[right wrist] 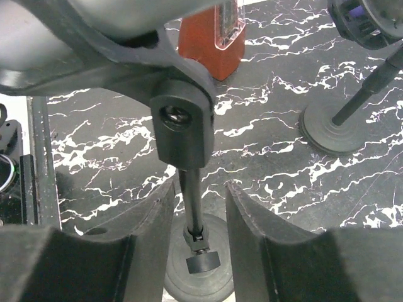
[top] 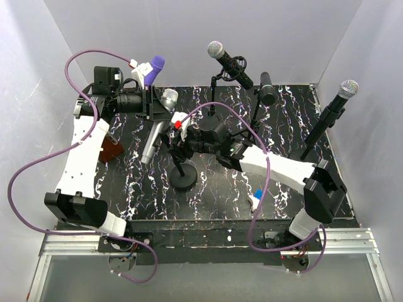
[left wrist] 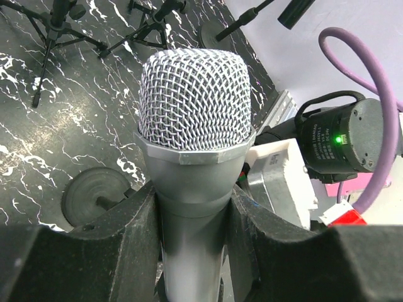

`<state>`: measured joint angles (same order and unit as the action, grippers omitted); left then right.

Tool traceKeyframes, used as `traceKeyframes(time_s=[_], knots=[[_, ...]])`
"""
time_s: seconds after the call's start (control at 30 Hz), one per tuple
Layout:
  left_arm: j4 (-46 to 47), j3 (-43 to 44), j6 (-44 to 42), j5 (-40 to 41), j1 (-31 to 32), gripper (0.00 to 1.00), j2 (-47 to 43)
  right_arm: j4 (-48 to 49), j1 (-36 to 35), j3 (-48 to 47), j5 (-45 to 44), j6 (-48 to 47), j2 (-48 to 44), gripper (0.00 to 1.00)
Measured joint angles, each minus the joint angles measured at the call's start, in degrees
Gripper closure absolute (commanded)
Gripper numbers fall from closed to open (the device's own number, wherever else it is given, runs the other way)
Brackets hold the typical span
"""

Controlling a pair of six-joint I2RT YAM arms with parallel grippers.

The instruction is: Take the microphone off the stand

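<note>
A silver microphone with a mesh head sits in the black clip of a round-based stand. Its body slants down to the left in the top view. My left gripper is shut on the microphone just below the head, both pads pressed to the barrel; from above it is at the back left. My right gripper straddles the stand's thin rod under the clip. It is open, with a gap on each side of the rod. The stand's base lies below the fingers.
Four other microphones on stands are at the back: one purple, one tilted, one black, one at the far right. A red-brown block lies by the left arm. A small blue-and-white item lies near the front. Grey walls close in the mat.
</note>
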<state>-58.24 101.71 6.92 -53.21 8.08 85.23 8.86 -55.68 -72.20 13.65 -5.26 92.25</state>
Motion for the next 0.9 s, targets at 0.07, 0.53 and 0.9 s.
traceKeyframes(time_s=[0.07, 0.53, 0.9], knots=[[0.0, 0.0, 0.2, -0.1, -0.3, 1.00, 0.0, 0.4, 0.2, -0.1, 0.0, 0.2, 0.6, 0.59], [0.0, -0.3, 0.4, -1.2, -2.0, 1.00, 0.0, 3.4, 0.6, -1.3, 3.5, 0.7, 3.0, 0.52], [0.0, -0.9, 0.6, -2.3, -2.6, 1.00, 0.0, 5.6, 0.9, -4.1, 7.3, 0.7, 5.7, 0.99]])
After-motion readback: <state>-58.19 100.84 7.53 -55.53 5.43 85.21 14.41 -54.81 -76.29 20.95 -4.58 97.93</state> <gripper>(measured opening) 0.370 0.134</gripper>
